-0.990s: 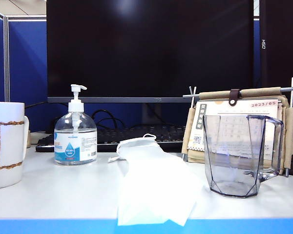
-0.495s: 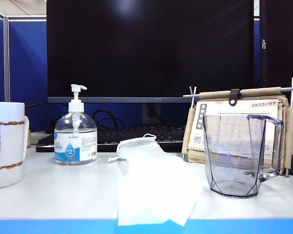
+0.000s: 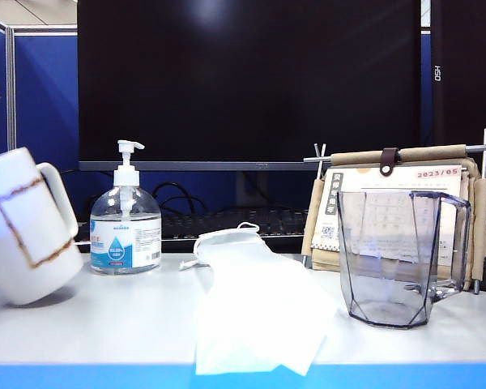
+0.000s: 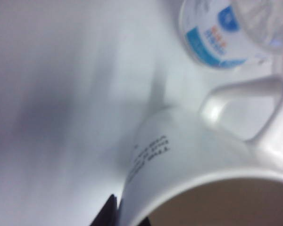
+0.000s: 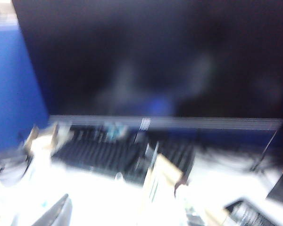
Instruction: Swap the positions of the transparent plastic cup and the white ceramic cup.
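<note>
The white ceramic cup [image 3: 28,231], marked with a brown rope-like rectangle, stands tipped at the left of the table, its top leaning left and its handle up to the right. In the left wrist view its rim [image 4: 193,188] crosses the lower right of the frame. My left gripper [image 4: 127,215] is shut on the cup's wall, with one dark finger [image 4: 108,212] outside and a dark tip just inside. The transparent plastic cup [image 3: 401,259] stands upright at the right, untouched. My right gripper [image 5: 130,221] hangs open in the air facing the monitor. Both fingers show, in a blurred view.
A pump bottle [image 3: 125,231] with a blue label stands just right of the white cup. A white face mask [image 3: 251,300] lies in the middle near the front edge. A desk calendar [image 3: 389,203] stands behind the clear cup. A keyboard [image 3: 227,227] and a monitor [image 3: 251,81] are at the back.
The white ceramic cup stood upright before. It now leans with its top to the left and has shifted slightly right. The clear cup, bottle and mask have not moved.
</note>
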You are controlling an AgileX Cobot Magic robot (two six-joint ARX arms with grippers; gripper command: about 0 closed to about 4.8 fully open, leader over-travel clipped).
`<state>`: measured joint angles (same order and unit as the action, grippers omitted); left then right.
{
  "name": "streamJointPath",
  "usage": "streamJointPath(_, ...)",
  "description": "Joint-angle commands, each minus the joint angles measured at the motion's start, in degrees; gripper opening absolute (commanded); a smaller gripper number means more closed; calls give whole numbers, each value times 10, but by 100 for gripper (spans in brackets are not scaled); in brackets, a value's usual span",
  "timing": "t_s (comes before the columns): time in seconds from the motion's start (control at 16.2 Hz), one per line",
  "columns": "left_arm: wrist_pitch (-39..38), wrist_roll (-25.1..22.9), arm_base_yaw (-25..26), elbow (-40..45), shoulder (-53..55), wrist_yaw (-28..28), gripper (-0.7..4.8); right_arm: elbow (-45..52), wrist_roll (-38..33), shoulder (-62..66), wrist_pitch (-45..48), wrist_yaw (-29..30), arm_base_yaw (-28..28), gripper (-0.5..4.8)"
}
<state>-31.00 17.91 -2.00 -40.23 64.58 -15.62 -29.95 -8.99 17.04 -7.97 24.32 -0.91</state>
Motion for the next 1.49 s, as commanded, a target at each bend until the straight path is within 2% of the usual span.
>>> streamJointPath(0.06, 9, -15, 0, -5, -4, -5, -6, -2, -3, 53, -14, 16, 0, 285)
streamJointPath(0.12, 1, -29, 0, -6, -4, -7, -6, -2, -35, 90, -32, 39, -1, 285)
streamJointPath(0.25, -19, -55, 0, -6, -5, -12, -6, -2, -146, 136, -40, 103, -1, 286)
streamJointPath(0.31, -28, -59, 0, -7, -5, -12, -6, -2, -174, 148, -40, 120, -1, 286)
streamJointPath(0.5, -67, -87, 0, -27, -7, -11, -6, -2, -208, 153, -83, 113, -9, 284)
streamJointPath(0.56, -76, -96, 0, -34, -13, -11, -6, -2, -222, 153, -132, 125, -10, 284)
streamJointPath(0.62, -77, -103, 0, -36, -18, -9, -6, -2, -187, 151, -180, 129, -16, 284)
streamJointPath(0.68, -82, -112, 0, -36, -23, -9, -6, -2, -103, 149, -251, 99, -21, 284)
streamJointPath(0.8, -93, -120, 0, -36, -26, -10, -6, -2, -44, 149, -287, 57, -22, 284)
streamJointPath(0.87, -102, -125, 0, -36, -29, -10, -6, -2, -26, 151, -300, 15, -22, 284)
streamJointPath(0.93, -110, -135, 0, -36, -31, -10, -6, -2, -30, 151, -303, -15, -22, 284)
streamJointPath(1.05, -116, -146, 0, -36, -33, -11, -6, -2, -31, 152, -292, -24, -22, 284)
streamJointPath(1.3, -116, -147, 0, -36, -33, -12, -6, 6, -96, 152, -292, -64, -24, 284)
streamJointPath(1.49, -116, -150, 0, -36, -33, -12, -6, 39, -114, 152, -255, -95, -56, 284)
